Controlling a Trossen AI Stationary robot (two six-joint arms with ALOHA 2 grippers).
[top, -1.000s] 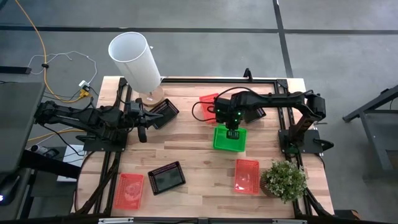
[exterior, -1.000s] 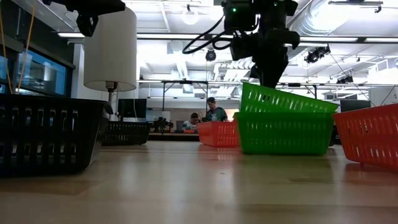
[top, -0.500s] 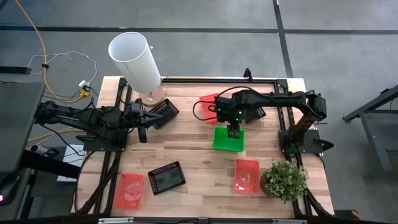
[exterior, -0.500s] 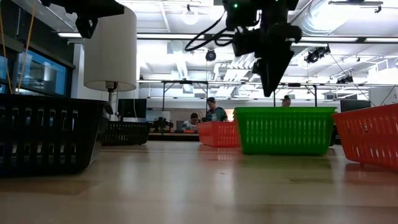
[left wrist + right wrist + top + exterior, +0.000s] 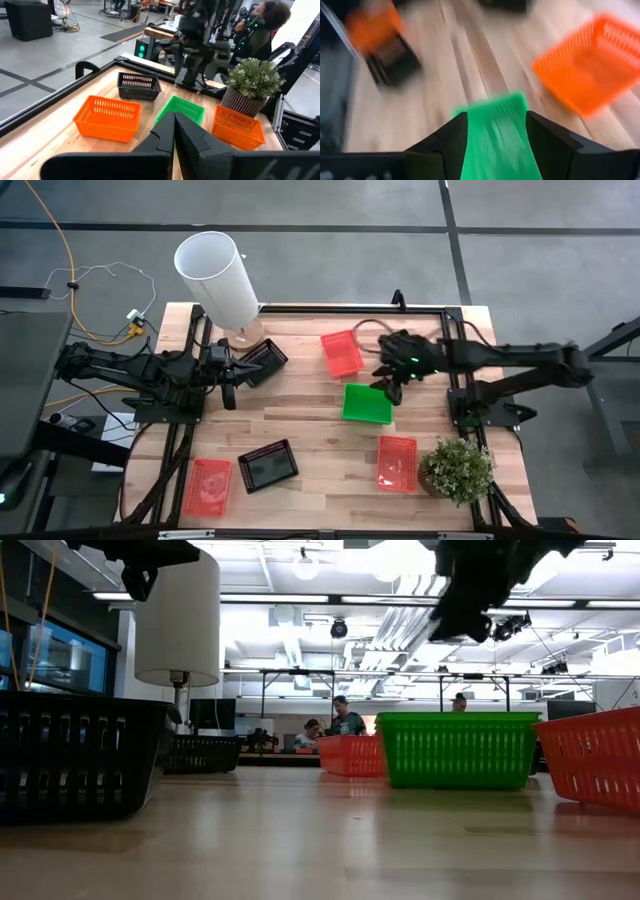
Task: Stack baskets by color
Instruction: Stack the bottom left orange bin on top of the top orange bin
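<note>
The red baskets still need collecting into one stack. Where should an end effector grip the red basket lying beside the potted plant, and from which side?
Probably from above, closing on one rim wall of the red basket. It sits upright and open-topped, so its thin mesh wall can slip between the fingers. The wall facing away from the potted plant looks safest, since the leaves crowd the other side. The open right end effector is the nearer one.

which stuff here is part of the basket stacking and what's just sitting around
Job:
green baskets
red baskets
black baskets

Just there:
white cylinder
potted plant
</note>
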